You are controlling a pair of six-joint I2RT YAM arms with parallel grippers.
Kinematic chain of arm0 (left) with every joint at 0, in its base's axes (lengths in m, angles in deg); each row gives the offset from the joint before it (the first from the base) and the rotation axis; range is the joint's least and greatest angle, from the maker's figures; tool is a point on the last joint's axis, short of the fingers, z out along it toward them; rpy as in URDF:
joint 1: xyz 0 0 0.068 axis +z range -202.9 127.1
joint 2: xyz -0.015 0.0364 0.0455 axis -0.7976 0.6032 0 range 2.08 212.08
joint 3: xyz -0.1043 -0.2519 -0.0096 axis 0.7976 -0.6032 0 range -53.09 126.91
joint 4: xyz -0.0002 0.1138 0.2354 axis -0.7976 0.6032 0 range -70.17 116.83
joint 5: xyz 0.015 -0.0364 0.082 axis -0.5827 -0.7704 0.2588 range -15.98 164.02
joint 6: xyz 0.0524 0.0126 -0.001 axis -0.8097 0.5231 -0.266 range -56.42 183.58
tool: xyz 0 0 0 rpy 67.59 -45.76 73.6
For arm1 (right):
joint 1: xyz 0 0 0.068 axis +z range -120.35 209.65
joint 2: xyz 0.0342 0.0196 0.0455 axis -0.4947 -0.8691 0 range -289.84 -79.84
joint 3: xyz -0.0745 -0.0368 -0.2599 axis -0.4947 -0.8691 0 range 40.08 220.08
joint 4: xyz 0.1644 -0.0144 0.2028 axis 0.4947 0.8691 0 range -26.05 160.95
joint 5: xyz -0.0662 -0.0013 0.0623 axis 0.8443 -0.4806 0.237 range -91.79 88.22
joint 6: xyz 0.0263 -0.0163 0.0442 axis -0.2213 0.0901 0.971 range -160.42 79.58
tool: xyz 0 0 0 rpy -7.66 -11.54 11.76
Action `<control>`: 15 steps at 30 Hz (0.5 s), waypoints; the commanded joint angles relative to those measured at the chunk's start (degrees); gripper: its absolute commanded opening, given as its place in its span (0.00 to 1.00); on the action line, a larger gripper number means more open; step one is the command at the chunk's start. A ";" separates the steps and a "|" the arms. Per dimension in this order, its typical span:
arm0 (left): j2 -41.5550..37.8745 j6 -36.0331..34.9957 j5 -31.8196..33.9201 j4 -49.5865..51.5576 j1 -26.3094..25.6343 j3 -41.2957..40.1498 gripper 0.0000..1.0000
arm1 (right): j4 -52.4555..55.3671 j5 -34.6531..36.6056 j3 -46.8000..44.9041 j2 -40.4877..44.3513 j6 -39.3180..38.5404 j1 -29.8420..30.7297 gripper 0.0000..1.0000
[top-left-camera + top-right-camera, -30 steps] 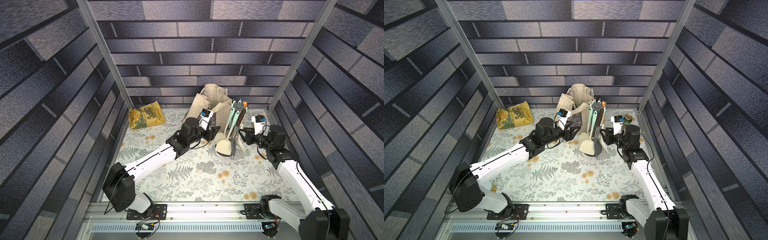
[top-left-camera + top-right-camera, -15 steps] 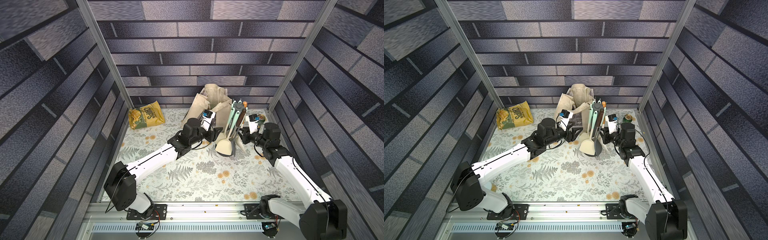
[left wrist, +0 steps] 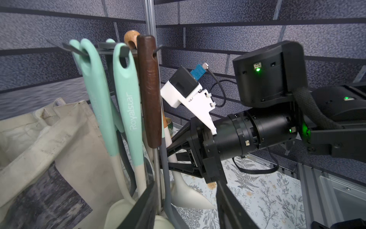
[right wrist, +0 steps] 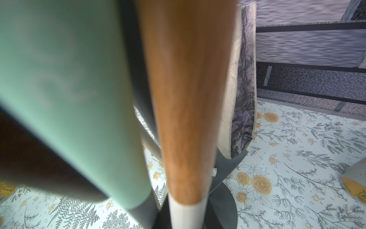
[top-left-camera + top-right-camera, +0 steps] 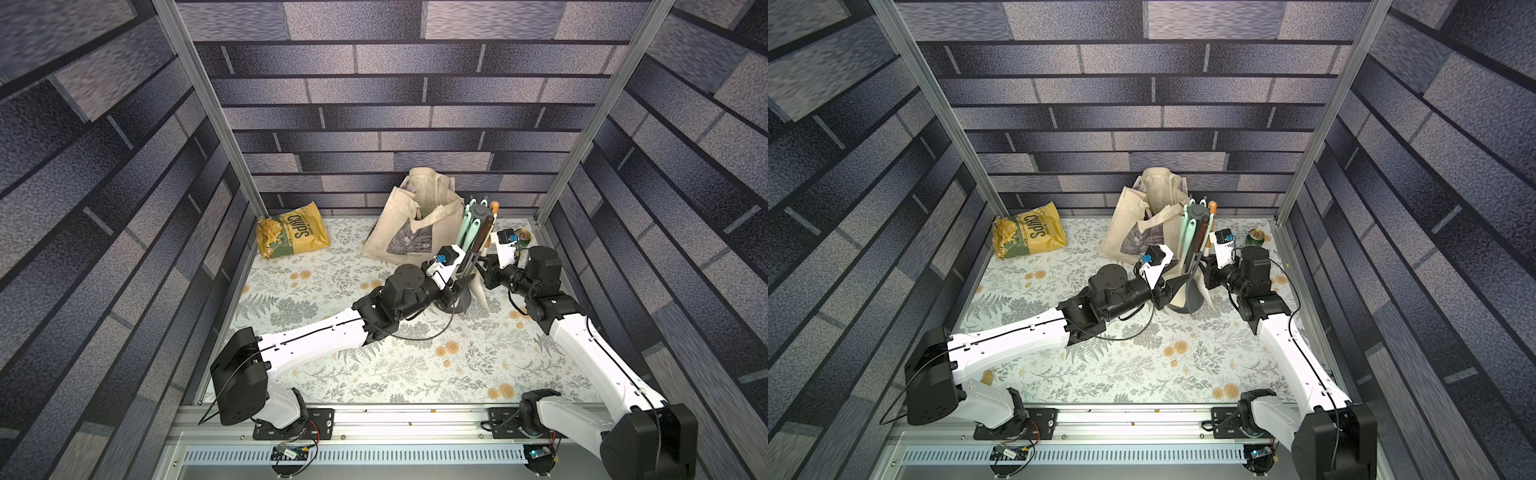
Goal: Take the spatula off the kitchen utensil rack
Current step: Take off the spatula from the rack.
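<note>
A: Any writing to read?

B: "Royalstar" in white down a mint handle (image 3: 133, 113); "CHIPS" in big letters on the yellow-green bag (image 5: 293, 237) at the back left. Too small to read on the can (image 5: 1255, 237).

A: And the spatula (image 3: 188, 196), against the fingers?

B: Pinched at its pale neck by the right gripper (image 3: 167, 157), fingers pressed together on it, well below the hook. Just beside the left gripper (image 3: 185, 181) too: fingers spread wide there, straddling the pole of the kitchen utensil rack (image 5: 481, 210) low down, not closed on it.

A: Looks like?

B: Light orange-brown wooden handle with a rounded, holed end, then a cream neck widening into a flat pointed blade. Hooked on a spoke of the rack's dark grey star top, next to a dark brown handle (image 3: 148, 89). Rack upright toward the back right of the floral table (image 5: 415, 374), just beside the tote bag (image 5: 415, 232).
</note>
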 commanded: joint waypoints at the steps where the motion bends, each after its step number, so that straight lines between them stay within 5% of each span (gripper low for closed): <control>1: 2.32 -4.72 7.71 -7.13 0.04 -0.64 0.44 | -0.49 0.40 0.18 2.01 -0.45 0.66 0.10; 15: 8.32 -5.84 7.76 -7.87 1.84 4.41 0.37 | -0.06 2.11 0.00 2.03 -1.66 2.36 0.10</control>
